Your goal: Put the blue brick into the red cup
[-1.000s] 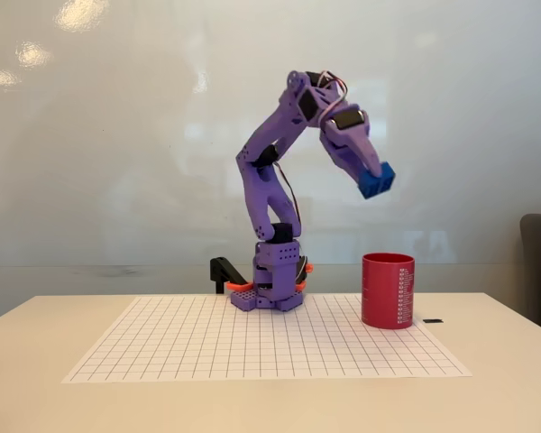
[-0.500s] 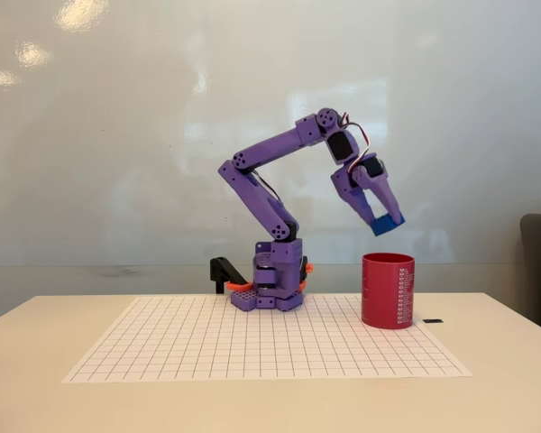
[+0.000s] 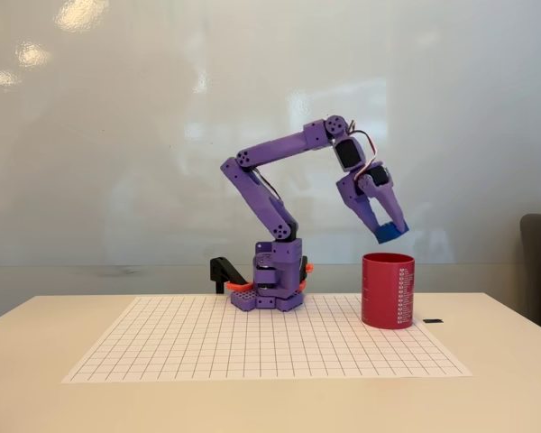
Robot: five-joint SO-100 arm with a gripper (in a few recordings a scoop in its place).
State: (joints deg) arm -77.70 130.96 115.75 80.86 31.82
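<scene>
Overhead, end effector [image 3: 388, 230] gripping blue brick [image 3: 390, 233], red cup [image 3: 388, 290] below

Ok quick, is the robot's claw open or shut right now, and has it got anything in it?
End effector: shut on the blue brick, held in the air just above the red cup.

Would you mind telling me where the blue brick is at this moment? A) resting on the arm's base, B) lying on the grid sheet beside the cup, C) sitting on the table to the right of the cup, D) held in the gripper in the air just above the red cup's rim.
D: the gripper is shut on the blue brick, which hangs just above the red cup, clear of its rim.
</scene>
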